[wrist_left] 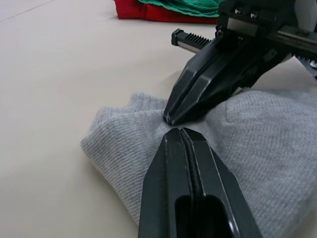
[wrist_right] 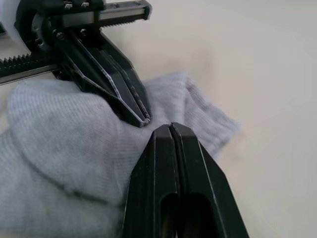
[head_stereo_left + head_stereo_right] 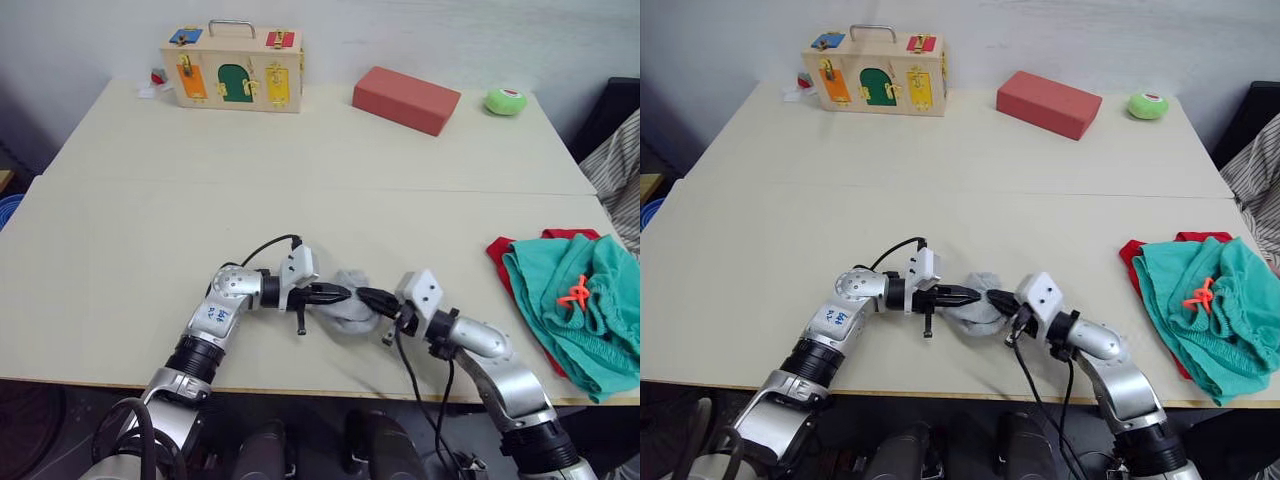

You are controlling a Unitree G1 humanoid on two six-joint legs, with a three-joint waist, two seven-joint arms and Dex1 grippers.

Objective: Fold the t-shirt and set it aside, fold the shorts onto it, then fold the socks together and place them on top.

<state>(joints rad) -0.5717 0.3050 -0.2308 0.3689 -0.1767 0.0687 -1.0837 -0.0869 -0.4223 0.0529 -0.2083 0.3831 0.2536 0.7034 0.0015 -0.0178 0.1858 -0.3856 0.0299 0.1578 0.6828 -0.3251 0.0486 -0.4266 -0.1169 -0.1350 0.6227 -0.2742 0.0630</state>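
Both grippers — left (image 3: 343, 294), right (image 3: 364, 296) — pinched over socks (image 3: 348, 314).

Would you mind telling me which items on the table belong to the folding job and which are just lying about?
Part of the job:
socks, under both shut grippers
shorts, lying on the t-shirt
t-shirt

Just lying about:
wooden latch box
red block
green ball

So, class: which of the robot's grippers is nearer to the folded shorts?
Right. The right gripper is at the grey socks, on the side facing the shorts; the left gripper is on the socks' far side.
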